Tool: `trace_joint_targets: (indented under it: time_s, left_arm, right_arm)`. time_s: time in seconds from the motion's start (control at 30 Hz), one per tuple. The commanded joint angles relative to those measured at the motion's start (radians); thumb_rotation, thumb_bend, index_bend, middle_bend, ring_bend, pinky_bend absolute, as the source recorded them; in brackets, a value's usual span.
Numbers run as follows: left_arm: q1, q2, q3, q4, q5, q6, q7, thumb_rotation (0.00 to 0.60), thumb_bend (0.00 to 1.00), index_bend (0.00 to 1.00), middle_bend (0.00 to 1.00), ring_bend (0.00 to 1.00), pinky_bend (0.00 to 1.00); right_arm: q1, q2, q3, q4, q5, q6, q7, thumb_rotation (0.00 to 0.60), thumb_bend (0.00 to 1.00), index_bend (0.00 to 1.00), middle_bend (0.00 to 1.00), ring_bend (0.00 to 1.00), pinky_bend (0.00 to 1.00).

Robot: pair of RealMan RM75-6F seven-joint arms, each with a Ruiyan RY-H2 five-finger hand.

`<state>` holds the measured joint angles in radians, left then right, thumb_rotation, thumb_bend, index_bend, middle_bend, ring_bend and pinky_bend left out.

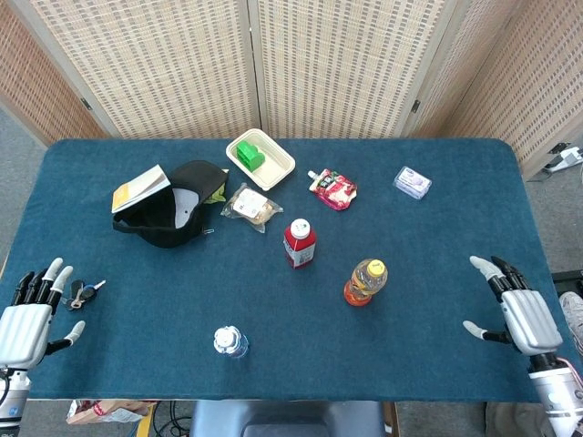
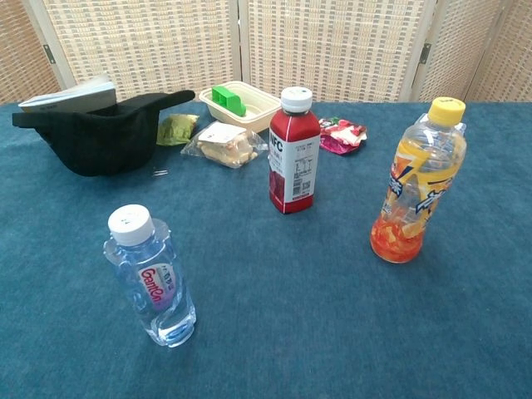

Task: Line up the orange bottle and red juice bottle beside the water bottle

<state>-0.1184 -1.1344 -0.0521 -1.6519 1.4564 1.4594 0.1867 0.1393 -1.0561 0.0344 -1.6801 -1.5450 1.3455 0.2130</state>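
The clear water bottle (image 1: 230, 342) (image 2: 152, 278) stands upright near the table's front edge. The red juice bottle (image 1: 300, 244) (image 2: 293, 152) with a white cap stands at the table's middle. Right of it stands the orange bottle (image 1: 365, 282) (image 2: 418, 183) with a yellow cap. My left hand (image 1: 27, 318) lies open at the front left edge, far from all bottles. My right hand (image 1: 518, 310) is open over the front right part of the table, well right of the orange bottle. Neither hand shows in the chest view.
A black cap (image 1: 173, 214) with a booklet (image 1: 140, 188), a snack bag (image 1: 250, 206), a white tray (image 1: 262, 160) holding a green block, a red pouch (image 1: 333, 188) and a small packet (image 1: 412, 182) lie at the back. Keys (image 1: 84, 292) lie by my left hand.
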Motion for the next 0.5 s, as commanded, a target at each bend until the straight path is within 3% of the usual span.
trace_joint_targets:
  time_s: [0.03, 0.5]
  left_arm:
    - [0.0, 0.001, 0.001, 0.0, 0.001, 0.001, -0.001, 0.6, 0.23, 0.0, 0.0, 0.0, 0.0]
    - [0.003, 0.008, 0.003, -0.006, 0.004, 0.005, -0.001, 0.6, 0.23, 0.0, 0.0, 0.0, 0.0]
  right_arm:
    - [0.05, -0.008, 0.003, -0.002, -0.009, -0.066, 0.073, 0.6, 0.07, 0.11, 0.15, 0.04, 0.12]
    - [0.224, -0.138, 0.02, 0.1, -0.029, -0.264, 0.46, 0.6, 0.04, 0.11, 0.15, 0.04, 0.12]
